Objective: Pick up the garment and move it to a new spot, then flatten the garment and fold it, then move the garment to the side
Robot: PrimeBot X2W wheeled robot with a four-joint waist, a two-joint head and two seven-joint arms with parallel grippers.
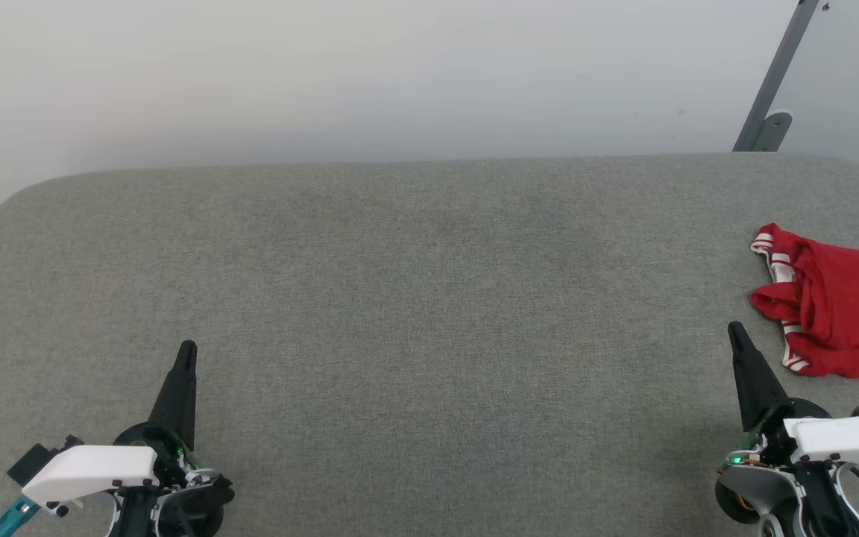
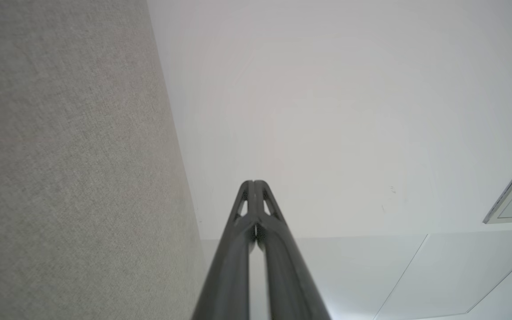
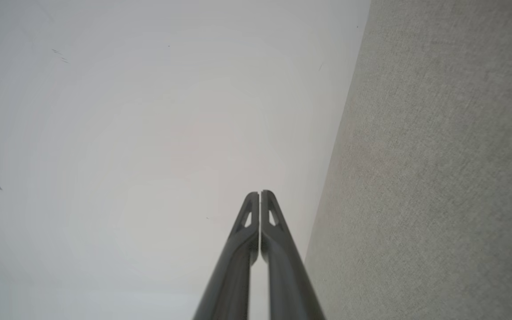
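Garment (image 1: 839, 313) sits bunched at the far right of the grey padded table (image 1: 429, 298), partly cut off in my head view, so I can't tell if it's folded. Left gripper (image 1: 188, 350) and right gripper (image 1: 735, 330) are held level above the table, fingers pressed together, holding nothing. The right one is near the cloth but clear of it. Scene fits two stages: heap awaiting pickup, or finished bundle set aside. I judge no step in hand, and I'm calling no move without seeing the whole shirt.

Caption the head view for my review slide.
Crumpled red garment at right edge of grey surface; left gripper and right gripper shut, empty.
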